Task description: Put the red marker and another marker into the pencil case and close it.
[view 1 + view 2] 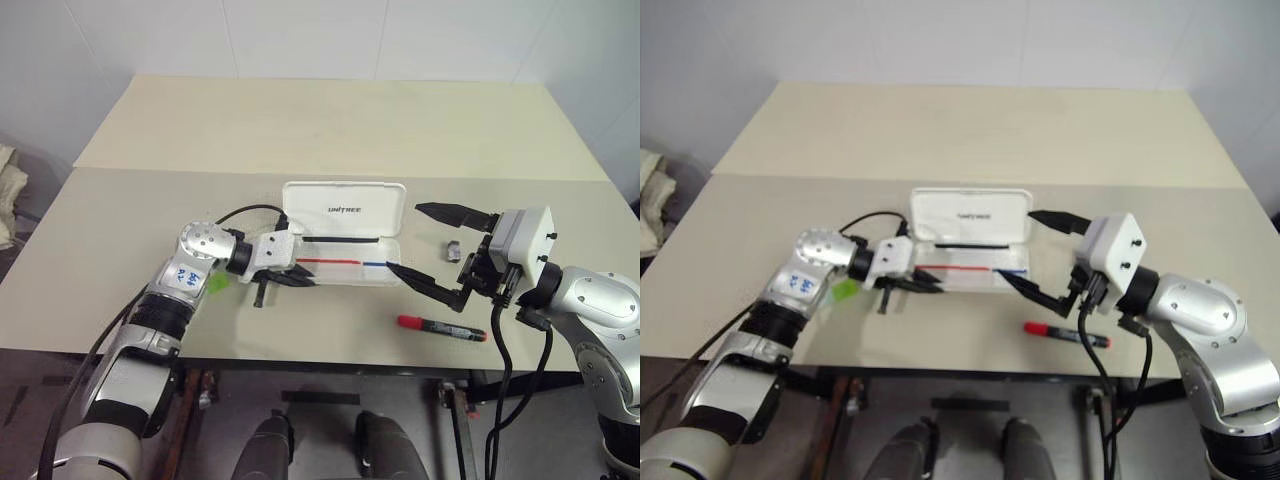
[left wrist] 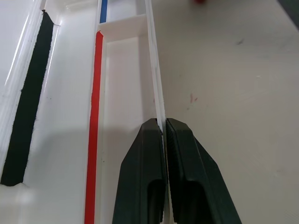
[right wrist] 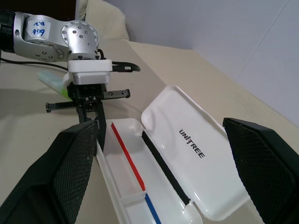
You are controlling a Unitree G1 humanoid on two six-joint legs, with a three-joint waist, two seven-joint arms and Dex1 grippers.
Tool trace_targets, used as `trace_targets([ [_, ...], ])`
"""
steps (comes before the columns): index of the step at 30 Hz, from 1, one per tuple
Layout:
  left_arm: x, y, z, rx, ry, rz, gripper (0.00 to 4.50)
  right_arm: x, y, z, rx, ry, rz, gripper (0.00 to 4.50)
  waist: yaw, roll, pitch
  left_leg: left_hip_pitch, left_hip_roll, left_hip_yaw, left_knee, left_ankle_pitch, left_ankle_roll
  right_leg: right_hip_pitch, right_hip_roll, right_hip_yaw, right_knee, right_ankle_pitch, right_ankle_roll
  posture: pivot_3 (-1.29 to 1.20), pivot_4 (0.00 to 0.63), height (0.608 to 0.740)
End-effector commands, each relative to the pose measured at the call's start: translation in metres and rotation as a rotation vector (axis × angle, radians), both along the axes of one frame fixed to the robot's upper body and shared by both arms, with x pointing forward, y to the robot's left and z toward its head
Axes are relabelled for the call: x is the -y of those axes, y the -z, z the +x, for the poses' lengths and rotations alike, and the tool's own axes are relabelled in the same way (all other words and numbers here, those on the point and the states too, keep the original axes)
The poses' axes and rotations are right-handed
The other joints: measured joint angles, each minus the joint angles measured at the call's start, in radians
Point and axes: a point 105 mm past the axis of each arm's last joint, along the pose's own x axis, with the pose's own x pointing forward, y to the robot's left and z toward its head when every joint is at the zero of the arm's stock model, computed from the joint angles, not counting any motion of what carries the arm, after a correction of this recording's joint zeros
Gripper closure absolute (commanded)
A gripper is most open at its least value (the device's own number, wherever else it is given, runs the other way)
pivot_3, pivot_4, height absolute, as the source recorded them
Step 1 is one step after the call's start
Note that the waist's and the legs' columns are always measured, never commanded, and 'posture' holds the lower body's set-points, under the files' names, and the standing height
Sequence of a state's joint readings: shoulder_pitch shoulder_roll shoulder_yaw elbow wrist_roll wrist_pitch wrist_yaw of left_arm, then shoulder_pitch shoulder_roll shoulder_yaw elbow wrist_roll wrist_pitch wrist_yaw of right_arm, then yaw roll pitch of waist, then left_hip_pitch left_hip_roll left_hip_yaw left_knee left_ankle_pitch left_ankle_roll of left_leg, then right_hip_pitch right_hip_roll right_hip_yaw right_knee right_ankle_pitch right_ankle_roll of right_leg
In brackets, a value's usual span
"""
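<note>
Here the left hand [image 1: 297, 277] pinches the open "UNITREE" pencil case [image 1: 345, 215]; right hand [image 1: 432, 246] spread.

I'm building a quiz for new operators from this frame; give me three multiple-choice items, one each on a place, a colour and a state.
1. Where does the red marker lie?
A. inside the case
B. on the table in front of the case
C. in the right end effector

2. What colours are the stripe inside the case?
A. red and blue
B. green and yellow
C. black only

3. How is the left end effector?
A. wide open above the lid
B. shut on the case's front wall
C. shut on the red marker

Answers: 1 B, it rests on the table, nearer the robot than the case. 2 A, a red length, then a blue one. 3 B, the left wrist view shows both fingers pinching the thin white wall.
</note>
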State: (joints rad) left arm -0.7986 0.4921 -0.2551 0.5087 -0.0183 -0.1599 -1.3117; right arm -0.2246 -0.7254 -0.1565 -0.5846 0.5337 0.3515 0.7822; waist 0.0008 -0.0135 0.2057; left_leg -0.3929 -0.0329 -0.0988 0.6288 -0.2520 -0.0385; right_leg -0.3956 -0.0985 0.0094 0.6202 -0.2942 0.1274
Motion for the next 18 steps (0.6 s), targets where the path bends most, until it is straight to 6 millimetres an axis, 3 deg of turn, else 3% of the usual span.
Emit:
trace_targets([
  [1,0.003,-0.015,-0.004,0.069,0.049,-0.030,4.48,-0.006,-0.007,-0.005,0.031,-0.033,0.016,0.00,-0.002,0.000,0.000,0.000,0.000,0.000,0.000,0.000,0.000,0.000,0.000,0.000,0.000,0.000,0.000,0.00,0.150,0.740],
  [12,-0.012,-0.004,-0.007,-0.016,-0.096,0.043,4.48,-0.008,-0.008,-0.005,0.033,-0.033,0.026,0.00,-0.002,0.000,0.000,0.000,0.000,0.000,0.000,0.000,0.000,0.000,0.000,0.000,0.001,0.000,0.000,0.00,0.150,0.740],
  [18,-0.009,0.008,-0.015,-0.039,-0.092,0.055,4.48,-0.008,-0.008,-0.005,0.031,-0.030,0.032,0.00,-0.002,0.000,0.000,0.001,0.000,0.000,0.000,0.000,0.000,0.000,0.000,0.000,0.001,0.000,0.000,0.00,0.150,0.740],
])
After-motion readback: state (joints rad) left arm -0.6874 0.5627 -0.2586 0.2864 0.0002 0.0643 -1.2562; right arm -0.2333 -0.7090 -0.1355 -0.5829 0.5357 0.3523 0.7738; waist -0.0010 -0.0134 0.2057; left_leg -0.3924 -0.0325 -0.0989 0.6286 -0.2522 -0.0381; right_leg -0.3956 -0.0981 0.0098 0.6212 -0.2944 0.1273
